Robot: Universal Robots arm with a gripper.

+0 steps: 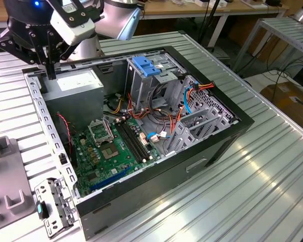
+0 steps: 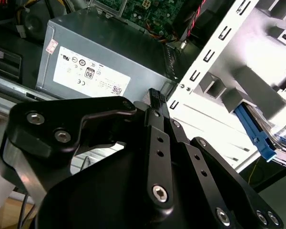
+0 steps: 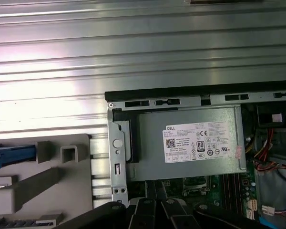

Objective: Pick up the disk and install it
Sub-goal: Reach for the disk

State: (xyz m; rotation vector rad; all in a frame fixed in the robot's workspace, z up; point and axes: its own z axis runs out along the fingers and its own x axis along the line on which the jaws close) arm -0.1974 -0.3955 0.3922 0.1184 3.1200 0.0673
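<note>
The disk shows as a blue plastic carrier edge (image 3: 12, 156) lying in a grey fixture beside the open computer case, and in the second wrist view as a blue rail (image 2: 250, 126); its metal body is mostly cut off. My gripper (image 1: 51, 70) hangs over the back corner of the case at the exterior view's left, above the grey power-supply box (image 1: 73, 83). The black fingers (image 2: 155, 98) stand together with nothing between them. In the first wrist view the gripper (image 3: 156, 188) lies over the edge of the power-supply box (image 3: 190, 140), apart from the disk.
The open case (image 1: 232, 126) holds a green motherboard (image 1: 116, 146), loose cables and a metal drive cage with a blue handle (image 1: 144, 65). A grey fixture (image 1: 5, 176) and a metal bracket (image 1: 53, 206) lie on the ribbed metal table (image 1: 262, 191) at the exterior view's left.
</note>
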